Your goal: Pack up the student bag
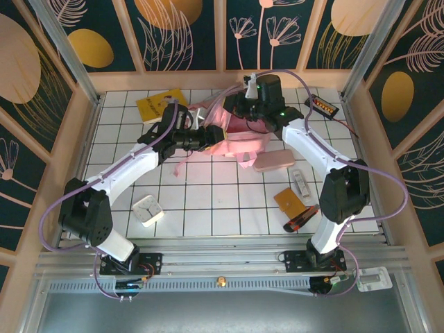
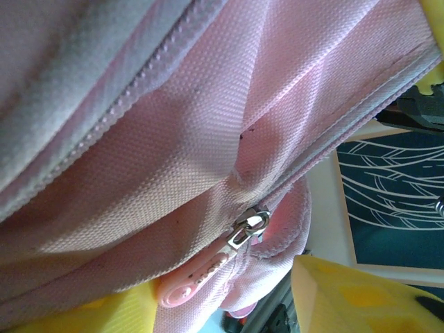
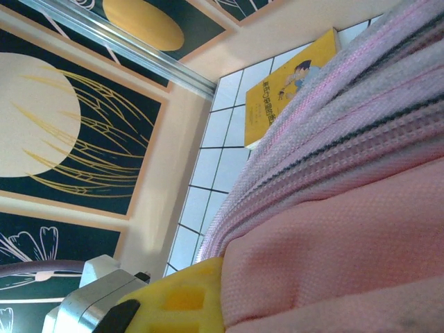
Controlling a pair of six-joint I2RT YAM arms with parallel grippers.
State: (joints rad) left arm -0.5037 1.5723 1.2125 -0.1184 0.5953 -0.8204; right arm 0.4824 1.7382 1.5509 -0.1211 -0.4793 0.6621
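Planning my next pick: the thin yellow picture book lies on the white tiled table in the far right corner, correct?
Not quite. The thin yellow picture book does lie on the white tiled table, but toward the far left corner, left of the large pink backpack. The top external view shows it.

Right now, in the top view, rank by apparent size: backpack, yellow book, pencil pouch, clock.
1. backpack, though partly covered.
2. yellow book.
3. pencil pouch and clock: too alike to rank.
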